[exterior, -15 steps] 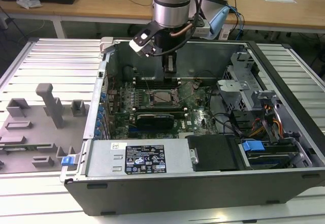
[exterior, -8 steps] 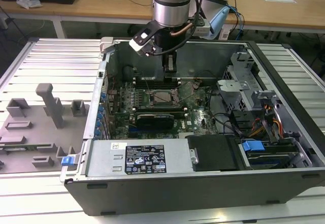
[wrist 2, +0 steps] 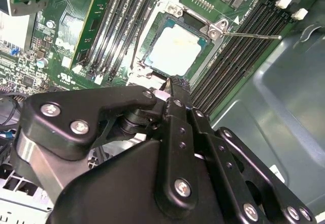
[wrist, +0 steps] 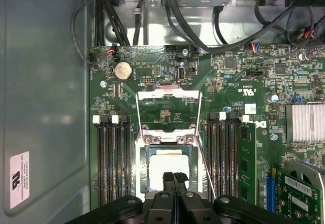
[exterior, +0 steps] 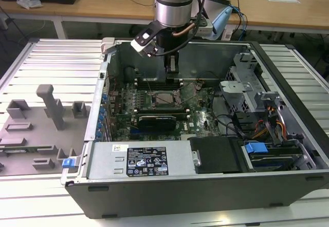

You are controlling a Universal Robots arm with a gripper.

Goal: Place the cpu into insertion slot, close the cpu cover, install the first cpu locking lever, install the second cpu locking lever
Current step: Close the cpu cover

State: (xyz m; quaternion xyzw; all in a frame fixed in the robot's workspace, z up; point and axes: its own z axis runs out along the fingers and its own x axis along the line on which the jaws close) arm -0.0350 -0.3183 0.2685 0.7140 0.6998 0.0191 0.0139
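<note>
the black gripper [wrist: 174,175], fingers shut, hangs over the pale square cpu [wrist: 167,163] seated in the black-rimmed insertion slot [wrist: 144,163]. the silver cpu cover frame [wrist: 169,95] stands open.

Evenly lit in the exterior view, bright across the ribbed table [exterior: 51,57] and dimmer down inside the computer case [exterior: 205,57]. Washed nearly white by glare on the cpu [wrist 2: 175,51] in the second wrist view, milder in the first wrist view. Soft shadows along the case walls.
</note>
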